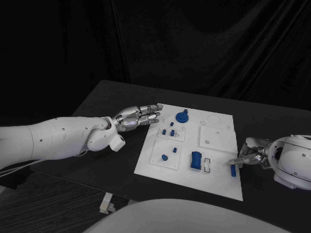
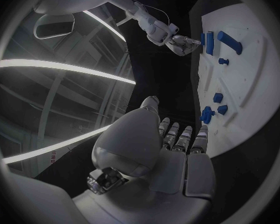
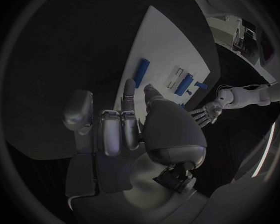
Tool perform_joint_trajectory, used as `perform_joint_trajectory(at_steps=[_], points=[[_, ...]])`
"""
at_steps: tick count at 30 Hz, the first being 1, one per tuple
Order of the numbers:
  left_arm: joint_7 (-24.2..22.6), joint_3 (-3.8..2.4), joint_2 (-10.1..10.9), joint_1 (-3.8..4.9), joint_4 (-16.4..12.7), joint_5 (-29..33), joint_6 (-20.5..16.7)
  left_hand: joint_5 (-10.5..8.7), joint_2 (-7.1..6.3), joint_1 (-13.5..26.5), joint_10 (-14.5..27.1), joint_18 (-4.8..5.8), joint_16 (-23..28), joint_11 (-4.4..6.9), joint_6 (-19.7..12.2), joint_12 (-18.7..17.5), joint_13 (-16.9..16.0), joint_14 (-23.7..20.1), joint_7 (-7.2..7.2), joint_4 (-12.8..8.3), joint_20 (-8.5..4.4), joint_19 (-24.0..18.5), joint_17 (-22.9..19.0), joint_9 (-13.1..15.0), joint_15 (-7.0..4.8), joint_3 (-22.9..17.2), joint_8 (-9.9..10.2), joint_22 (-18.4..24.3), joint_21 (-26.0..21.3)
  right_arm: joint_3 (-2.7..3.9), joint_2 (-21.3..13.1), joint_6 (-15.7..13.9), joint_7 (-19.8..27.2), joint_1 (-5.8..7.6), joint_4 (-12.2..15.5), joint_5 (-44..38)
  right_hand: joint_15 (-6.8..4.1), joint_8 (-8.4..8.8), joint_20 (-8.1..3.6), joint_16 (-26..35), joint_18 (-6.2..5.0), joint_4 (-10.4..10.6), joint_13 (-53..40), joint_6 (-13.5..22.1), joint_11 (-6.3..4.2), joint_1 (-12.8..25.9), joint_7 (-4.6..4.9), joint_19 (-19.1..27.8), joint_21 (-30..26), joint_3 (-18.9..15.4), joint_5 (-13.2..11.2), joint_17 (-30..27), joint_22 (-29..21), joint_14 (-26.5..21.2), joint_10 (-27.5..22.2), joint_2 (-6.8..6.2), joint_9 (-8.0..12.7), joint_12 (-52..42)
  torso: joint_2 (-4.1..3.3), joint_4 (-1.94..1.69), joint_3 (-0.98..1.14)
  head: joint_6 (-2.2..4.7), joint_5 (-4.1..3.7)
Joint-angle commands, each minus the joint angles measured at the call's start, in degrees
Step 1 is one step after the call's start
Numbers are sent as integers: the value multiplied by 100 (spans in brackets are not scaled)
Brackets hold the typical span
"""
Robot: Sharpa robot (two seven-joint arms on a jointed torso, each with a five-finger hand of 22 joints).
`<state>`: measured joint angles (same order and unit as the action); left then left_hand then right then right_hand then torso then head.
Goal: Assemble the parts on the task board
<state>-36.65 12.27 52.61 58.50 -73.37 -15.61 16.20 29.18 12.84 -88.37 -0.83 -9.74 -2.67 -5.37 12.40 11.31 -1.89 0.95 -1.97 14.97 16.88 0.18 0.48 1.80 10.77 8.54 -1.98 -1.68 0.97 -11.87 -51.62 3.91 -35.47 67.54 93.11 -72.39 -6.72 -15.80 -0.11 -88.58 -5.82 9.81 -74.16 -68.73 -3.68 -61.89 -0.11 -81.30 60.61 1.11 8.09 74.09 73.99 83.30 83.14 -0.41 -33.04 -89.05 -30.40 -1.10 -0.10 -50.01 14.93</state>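
The room is dark. The white task board (image 1: 215, 145) looks brightest. Long bright light strips glow in the left wrist view. Both wrist views bend at their round edges.

Curtained lab (black backdrop (image 1: 218, 43))

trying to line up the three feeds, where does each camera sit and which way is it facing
Head view: on the robot's head, looking down at the black table and white board; both arms enter, left hand at the board's far left corner, right hand at its right edge.
Left wrist view: behind the left hand, facing across the board toward the right hand.
Right wrist view: behind the right hand, facing across the board toward the left hand.
Shared: all three show the board with its blue parts.
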Motion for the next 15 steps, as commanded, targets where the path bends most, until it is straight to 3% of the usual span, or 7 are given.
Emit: perform_joint_trajectory(at_steps=[1,7,8,9,10,12,15], points=[[-70,-5,-3,-8,-6,41,49,90,-32,-99,25,16,-98,-18,29,70,29,3,-45,-78,-3,44,37,-9,64,-262,26,-66,-45,2,21,51,-122,-32,-27,-110,-15,106,-22,-142,52,69,-1584,-82,-22,266,14,-110,128,17,-124,1591,900,670,686,12,57,-95,1,0,0,1,3],[-72,-5,-10,-11,-3,41,54,90,-32,-99,25,16,-98,-18,29,70,29,3,-45,-78,-3,44,37,-9,64,-262,26,-66,-45,2,83,41,-123,-79,-81,-111,-12,147,-20,-142,48,50,-1584,-27,-17,243,27,-100,101,7,-76,1591,893,670,686,32,75,-95,2,0,0,1,4],[-71,-5,-10,-12,-4,41,54,90,-32,-99,25,16,-98,-18,29,70,29,3,-45,-78,-3,44,37,-9,64,-262,26,-66,-45,2,102,43,-123,-91,-99,-111,-5,217,-19,-142,43,-27,-1584,53,-6,137,50,-89,72,39,197,1591,886,670,686,36,107,-95,1,0,0,1,5],[-70,-5,-9,-12,-5,41,55,98,-33,-102,24,17,-98,-20,27,70,29,4,-48,-86,-3,43,37,-10,65,-269,26,-63,-45,2,113,47,-124,-98,-108,-111,-2,248,-15,-142,43,-56,-1584,77,-1,100,60,-86,67,51,306,1591,885,670,686,36,123,-95,1,0,0,1,8],[-67,-5,-8,-13,-5,41,55,98,-33,-102,24,17,-98,-20,27,70,29,4,-48,-86,-3,43,37,-10,65,-269,26,-63,-45,2,125,57,-124,-107,-117,-111,6,331,-10,-142,40,-161,-1584,157,12,-46,78,-79,44,116,659,1591,879,670,686,32,167,-95,1,0,0,1,9],[-62,-5,-6,-13,-7,41,57,98,-33,-102,24,17,-99,-20,29,71,29,4,-49,-86,-3,43,37,-10,65,-269,26,-63,-45,2,143,74,-125,-119,-128,-112,9,367,-7,-142,40,-210,-1584,188,16,-108,84,-80,45,145,777,1591,880,670,686,26,187,-95,1,0,0,1,11],[-53,-5,-3,-14,-8,41,60,106,-36,-105,22,21,-101,-15,55,84,27,4,-87,-102,-3,44,37,-6,66,-285,21,-61,-46,2,175,88,-126,-136,-142,-112,34,532,12,-142,37,-480,-1584,325,46,-449,120,-75,18,334,1317,1591,873,670,686,-21,292,-95,0,0,0,1,6]])
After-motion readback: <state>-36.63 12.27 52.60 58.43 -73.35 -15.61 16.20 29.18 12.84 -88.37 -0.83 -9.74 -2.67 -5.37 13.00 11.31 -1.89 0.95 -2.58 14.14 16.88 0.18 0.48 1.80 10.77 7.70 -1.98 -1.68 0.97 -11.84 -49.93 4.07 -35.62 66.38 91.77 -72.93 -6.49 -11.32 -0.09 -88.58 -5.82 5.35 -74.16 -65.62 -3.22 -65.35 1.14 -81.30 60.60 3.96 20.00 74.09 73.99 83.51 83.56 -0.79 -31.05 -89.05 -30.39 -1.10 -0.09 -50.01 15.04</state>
